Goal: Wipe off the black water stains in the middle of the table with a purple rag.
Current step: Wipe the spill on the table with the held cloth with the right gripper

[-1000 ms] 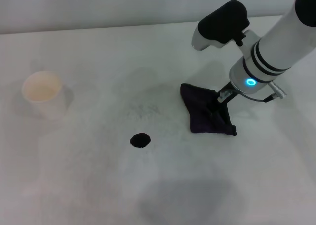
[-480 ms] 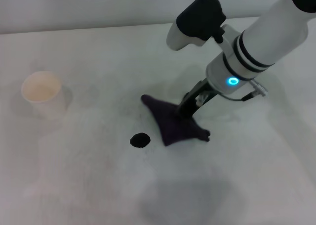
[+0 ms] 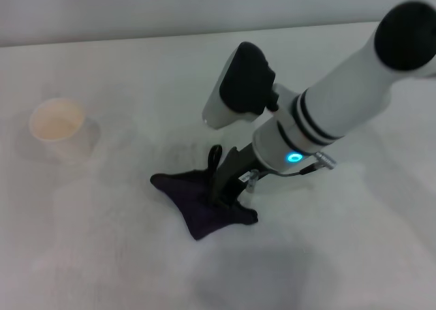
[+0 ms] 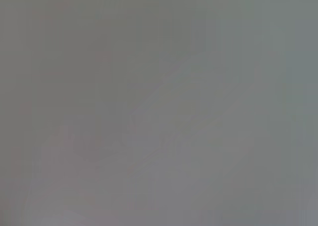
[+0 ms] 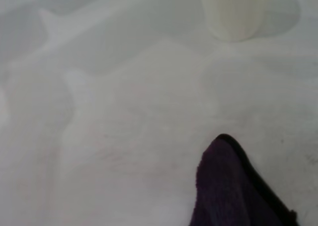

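Observation:
My right gripper (image 3: 228, 187) is shut on the purple rag (image 3: 197, 204) and presses it onto the white table (image 3: 122, 255) near the middle. The rag lies spread to the left of the fingers, over the spot where the black water stain lay. The stain is hidden under the rag. In the right wrist view a corner of the rag (image 5: 233, 186) shows on the table (image 5: 124, 112). My left gripper is out of the head view, and the left wrist view is a blank grey.
A white paper cup (image 3: 60, 127) stands at the left of the table; it also shows in the right wrist view (image 5: 236, 10). A faint grey speckled smudge (image 3: 174, 150) lies just beyond the rag.
My right gripper has dragged the rag leftward and toward me across the table, from the right of the stain onto it. The black stain, visible before, is now covered.

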Action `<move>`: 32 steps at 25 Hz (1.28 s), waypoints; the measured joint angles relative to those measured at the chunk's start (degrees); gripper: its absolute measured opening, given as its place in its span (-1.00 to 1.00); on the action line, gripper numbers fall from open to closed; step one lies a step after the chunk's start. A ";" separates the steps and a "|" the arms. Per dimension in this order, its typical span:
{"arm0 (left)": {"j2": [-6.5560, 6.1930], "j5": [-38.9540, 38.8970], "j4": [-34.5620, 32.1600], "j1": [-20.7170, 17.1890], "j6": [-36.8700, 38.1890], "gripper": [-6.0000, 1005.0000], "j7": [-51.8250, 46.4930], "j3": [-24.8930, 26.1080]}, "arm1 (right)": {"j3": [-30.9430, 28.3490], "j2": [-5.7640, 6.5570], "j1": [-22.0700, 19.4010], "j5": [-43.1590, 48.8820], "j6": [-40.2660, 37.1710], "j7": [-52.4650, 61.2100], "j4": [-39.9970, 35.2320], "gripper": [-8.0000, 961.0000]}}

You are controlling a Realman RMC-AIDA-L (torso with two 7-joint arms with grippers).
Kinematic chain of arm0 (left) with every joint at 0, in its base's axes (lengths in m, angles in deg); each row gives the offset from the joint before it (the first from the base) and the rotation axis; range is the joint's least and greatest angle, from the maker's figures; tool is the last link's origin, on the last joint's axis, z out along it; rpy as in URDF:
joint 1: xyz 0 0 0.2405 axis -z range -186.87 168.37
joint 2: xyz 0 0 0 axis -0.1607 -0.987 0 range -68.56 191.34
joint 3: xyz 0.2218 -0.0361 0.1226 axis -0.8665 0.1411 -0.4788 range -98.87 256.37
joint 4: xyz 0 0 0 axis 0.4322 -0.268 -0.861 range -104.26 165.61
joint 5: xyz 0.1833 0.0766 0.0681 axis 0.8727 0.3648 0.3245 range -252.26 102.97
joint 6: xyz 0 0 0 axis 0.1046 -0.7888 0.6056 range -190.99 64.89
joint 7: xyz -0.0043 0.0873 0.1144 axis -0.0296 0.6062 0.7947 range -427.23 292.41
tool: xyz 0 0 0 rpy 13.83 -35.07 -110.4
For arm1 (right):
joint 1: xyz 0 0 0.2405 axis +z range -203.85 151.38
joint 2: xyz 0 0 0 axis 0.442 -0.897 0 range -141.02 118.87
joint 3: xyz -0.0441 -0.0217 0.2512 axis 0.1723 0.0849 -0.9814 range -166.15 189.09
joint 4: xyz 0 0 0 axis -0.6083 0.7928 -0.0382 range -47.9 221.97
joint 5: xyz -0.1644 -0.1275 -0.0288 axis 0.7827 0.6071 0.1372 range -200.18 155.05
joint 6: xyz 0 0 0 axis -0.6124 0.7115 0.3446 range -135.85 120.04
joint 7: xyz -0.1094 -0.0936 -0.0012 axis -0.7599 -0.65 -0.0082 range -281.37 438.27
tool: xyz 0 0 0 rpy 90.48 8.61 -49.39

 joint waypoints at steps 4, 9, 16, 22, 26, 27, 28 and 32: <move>0.00 0.00 0.06 0.12 0.13 0.76 -0.01 0.00 | 5.19 0.01 -0.53 -1.02 -8.54 -0.29 1.18 -0.79; -0.01 0.00 0.06 0.34 0.12 0.76 -0.01 0.00 | 6.34 0.01 -2.36 -1.32 -15.47 -0.51 0.90 -0.79; -0.01 0.00 0.01 0.47 0.15 0.76 -0.01 -0.09 | 5.61 0.04 -3.03 -2.06 -23.27 -0.01 4.41 -0.79; -0.01 0.00 -0.04 0.49 0.14 0.76 -0.01 -0.03 | 5.36 0.29 -2.93 -11.72 -16.85 -4.09 4.48 -0.79; -0.01 0.00 -0.22 0.49 0.00 0.76 -0.01 -0.07 | 5.97 0.07 -2.60 -16.47 -11.93 -8.44 4.97 -0.79; -0.01 0.00 -0.27 0.52 -0.03 0.76 -0.01 -0.08 | 6.13 0.05 -2.70 -16.80 -11.55 -8.78 4.98 -0.79; -0.01 0.00 -0.31 0.54 -0.05 0.76 -0.01 -0.09 | 6.24 0.05 -2.83 -17.03 -11.38 -9.10 5.00 -0.79; -0.01 0.00 -0.38 0.58 -0.19 0.76 -0.01 -0.09 | 5.52 0.03 -3.03 -17.23 -14.28 -9.26 6.66 -0.79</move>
